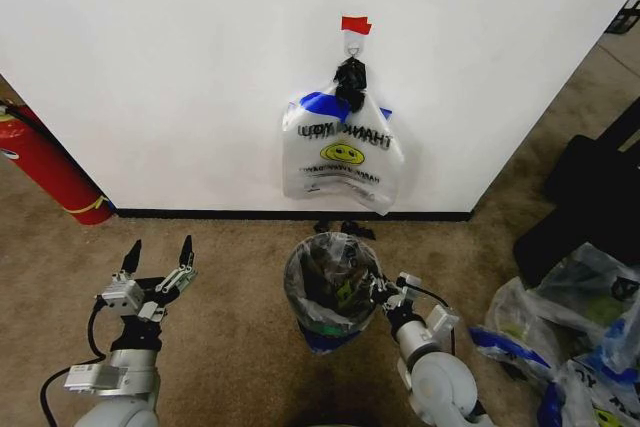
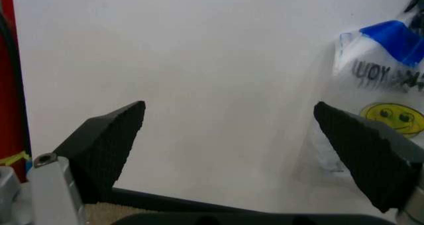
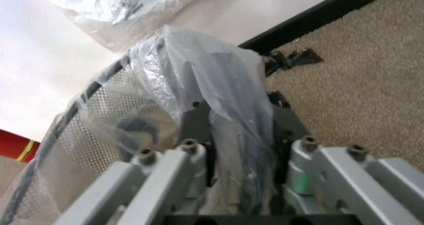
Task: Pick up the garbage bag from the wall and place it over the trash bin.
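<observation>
Garbage bag (image 1: 330,292) is sitting over the trash bin (image 1: 322,332) w/ right gripper (image 1: 380,294) opening at its edge. Left gripper (image 1: 158,257) is waiting wide apart. Pull plastic down evenly round the rim, no tearing.

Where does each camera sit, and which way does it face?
Head: high, looking down at wall, bag bunch, bin; both arms show.
Left wrist: behind open left gripper, facing wall, bag bunch.
Right wrist: behind right gripper, opening around garbage bag at the bin.
Head and left wrist share the smiley print.
</observation>
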Controlling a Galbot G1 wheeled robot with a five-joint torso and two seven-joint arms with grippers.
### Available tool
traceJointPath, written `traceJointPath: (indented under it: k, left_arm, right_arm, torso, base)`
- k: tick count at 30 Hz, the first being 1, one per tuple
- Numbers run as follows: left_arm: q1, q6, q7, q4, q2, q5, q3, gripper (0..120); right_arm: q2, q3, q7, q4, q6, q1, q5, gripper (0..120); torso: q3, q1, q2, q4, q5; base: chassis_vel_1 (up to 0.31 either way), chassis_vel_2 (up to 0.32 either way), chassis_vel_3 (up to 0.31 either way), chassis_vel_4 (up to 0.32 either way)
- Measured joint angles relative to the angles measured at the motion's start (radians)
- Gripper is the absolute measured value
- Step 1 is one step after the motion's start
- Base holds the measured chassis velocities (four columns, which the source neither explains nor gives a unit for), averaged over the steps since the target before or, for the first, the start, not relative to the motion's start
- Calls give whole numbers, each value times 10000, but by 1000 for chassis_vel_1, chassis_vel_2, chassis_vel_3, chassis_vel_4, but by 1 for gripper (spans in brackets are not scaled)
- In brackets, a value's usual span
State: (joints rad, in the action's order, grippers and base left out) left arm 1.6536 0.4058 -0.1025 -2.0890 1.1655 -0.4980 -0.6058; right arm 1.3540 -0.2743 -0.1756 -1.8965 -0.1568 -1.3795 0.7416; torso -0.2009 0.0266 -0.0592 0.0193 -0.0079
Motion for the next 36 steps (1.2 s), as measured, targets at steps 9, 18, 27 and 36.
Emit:
traceJointPath:
  k: [9,18,27,36]
  left_arm:
    - [74,-52,-17,-39,60,72,97,100]
    - [118,-52,-42,-82,73,102,108,100]
    - [149,-52,-24,-198,51,280,342,100]
    - [217,-219,-37,-418,-424,980,874,100]
  right_arm:
    - [52,6,24,39,42,-14,-46,57]
    - [116,19,21,30,64,-21,-89,91]
    - [16,-132,118,-218,183,-322,-34,100]
    - [-84,-330,354,-22,500,-457,-159,100]
  torso:
    - [0,0,0,0,-1]
    - [0,0,0,0,-1]
    - [0,0,0,0,-1]
    - [0,0,1,-3,0]
  base:
    - [0,0,0,0]
    - [0,0,0,0]
    - [0,0,0,0]
    - [0,0,0,0]
